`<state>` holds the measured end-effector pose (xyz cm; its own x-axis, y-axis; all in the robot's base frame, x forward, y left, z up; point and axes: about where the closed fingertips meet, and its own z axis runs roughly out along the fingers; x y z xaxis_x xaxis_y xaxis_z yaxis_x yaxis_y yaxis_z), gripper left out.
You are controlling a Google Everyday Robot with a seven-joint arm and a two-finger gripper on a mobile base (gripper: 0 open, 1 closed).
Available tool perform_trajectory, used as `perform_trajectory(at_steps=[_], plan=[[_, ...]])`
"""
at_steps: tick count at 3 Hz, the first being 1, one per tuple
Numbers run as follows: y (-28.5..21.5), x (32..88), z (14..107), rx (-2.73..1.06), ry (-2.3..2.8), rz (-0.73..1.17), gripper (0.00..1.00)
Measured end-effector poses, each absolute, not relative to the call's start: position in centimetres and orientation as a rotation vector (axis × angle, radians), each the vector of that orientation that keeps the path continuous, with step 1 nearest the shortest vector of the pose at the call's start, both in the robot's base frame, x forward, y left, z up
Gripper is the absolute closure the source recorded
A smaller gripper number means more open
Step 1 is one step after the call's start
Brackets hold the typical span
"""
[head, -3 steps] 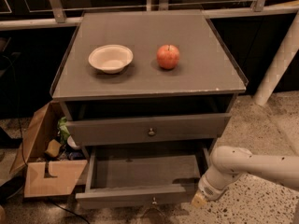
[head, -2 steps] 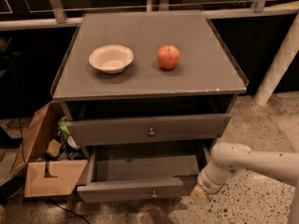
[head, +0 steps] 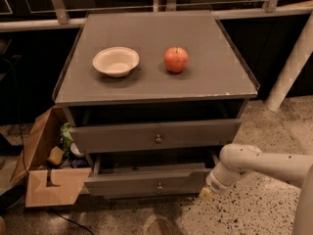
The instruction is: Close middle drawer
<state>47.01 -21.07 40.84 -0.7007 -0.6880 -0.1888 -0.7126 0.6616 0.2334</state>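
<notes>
The middle drawer (head: 146, 181) is a dark grey, low flat front with a small brass knob (head: 159, 185). It stands partly out of the cabinet, and a narrow strip of its inside shows behind the front. My gripper (head: 206, 194) is at the end of the white arm (head: 254, 163), low at the front's right end and against or very close to it. The top drawer (head: 146, 135), with its own knob, is also slightly out. The lowest drawer is hidden.
A white bowl (head: 116, 61) and a red apple (head: 175, 59) sit on the cabinet top (head: 205, 82). An open cardboard box (head: 46, 185) with clutter lies on the floor at the left. A white post (head: 291, 67) stands at the right on the speckled floor.
The middle drawer has slid back into the cabinet and shows much less of its inside. My gripper and arm have moved inward with its front.
</notes>
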Motion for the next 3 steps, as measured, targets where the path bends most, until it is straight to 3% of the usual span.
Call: perform_trajectory(at_steps=[3], plan=[[-20.5,51.0,39.0,-1.045,2.788,0.465,1.0]])
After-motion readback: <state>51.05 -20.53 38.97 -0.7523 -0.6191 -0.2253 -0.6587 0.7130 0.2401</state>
